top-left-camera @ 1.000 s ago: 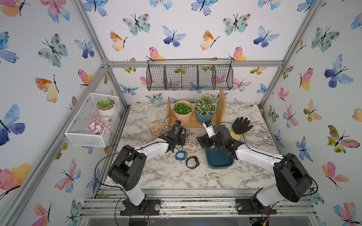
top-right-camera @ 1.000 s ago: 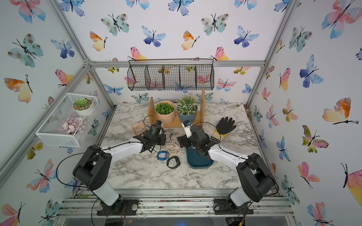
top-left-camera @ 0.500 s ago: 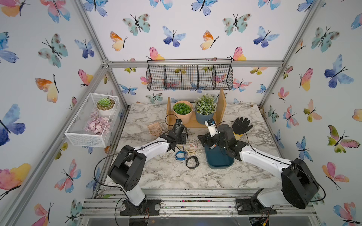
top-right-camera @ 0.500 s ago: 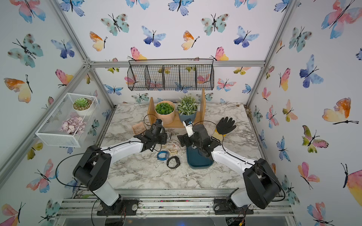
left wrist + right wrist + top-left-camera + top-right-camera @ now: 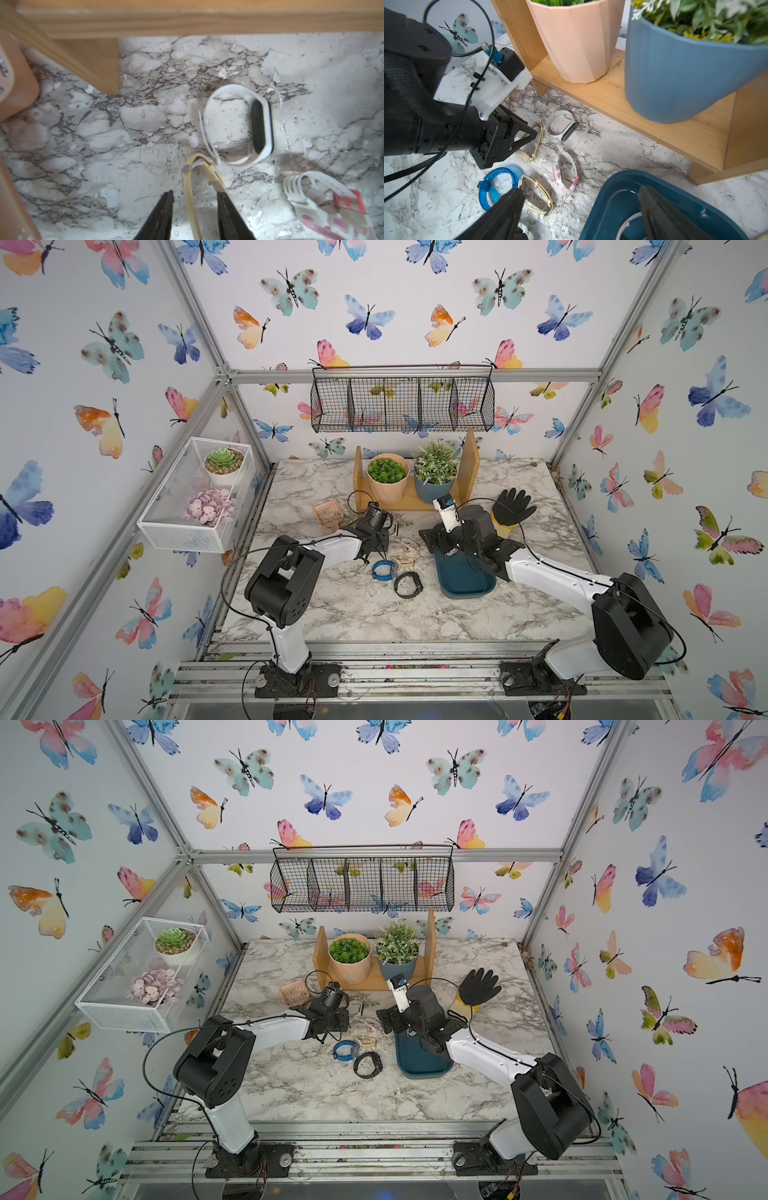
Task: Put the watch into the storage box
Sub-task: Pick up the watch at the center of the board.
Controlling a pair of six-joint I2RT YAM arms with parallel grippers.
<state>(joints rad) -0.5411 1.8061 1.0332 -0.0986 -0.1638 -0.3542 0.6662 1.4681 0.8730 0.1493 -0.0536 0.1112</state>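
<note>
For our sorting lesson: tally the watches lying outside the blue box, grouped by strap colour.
Cream watches: 2
White watch: 1
White-and-pink watch: 1
Blue watch: 1
Black watch: 1
Total: 6

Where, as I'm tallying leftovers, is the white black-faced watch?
In the right wrist view the white watch lies on the marble before the wooden shelf, beside a beige watch, left of the storage box.

Marble-print worktop [image 5: 83, 135]: smooth, surface chipped in flecks. Light wooden shelf [image 5: 187, 20]: matt, grained. Dark teal-blue plastic storage box [image 5: 608, 203]: smooth, faint sheen. White rubbery watch [image 5: 259, 124]: matt strap, glossy black face.
</note>
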